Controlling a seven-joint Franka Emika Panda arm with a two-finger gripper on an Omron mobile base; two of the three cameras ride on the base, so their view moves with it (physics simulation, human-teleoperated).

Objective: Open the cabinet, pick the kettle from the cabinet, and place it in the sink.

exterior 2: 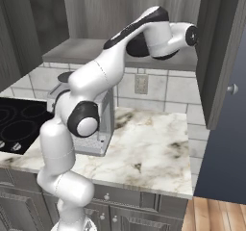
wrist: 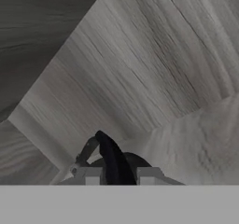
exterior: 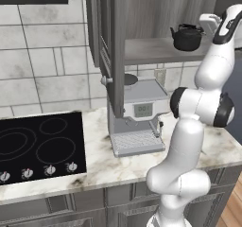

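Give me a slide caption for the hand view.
Robot hand shut on the black kettle's arched handle inside the grey wood-grain cabinet.

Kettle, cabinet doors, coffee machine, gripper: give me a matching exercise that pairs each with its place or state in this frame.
Column one:
1. kettle
2. cabinet doors
3. coffee machine
4. gripper

Column two:
A. on the marble counter, under the cabinet
B. swung open
C. shut on the arched handle
D. standing on the cabinet's inner shelf

Pairs: 1-D, 2-B, 3-A, 4-C
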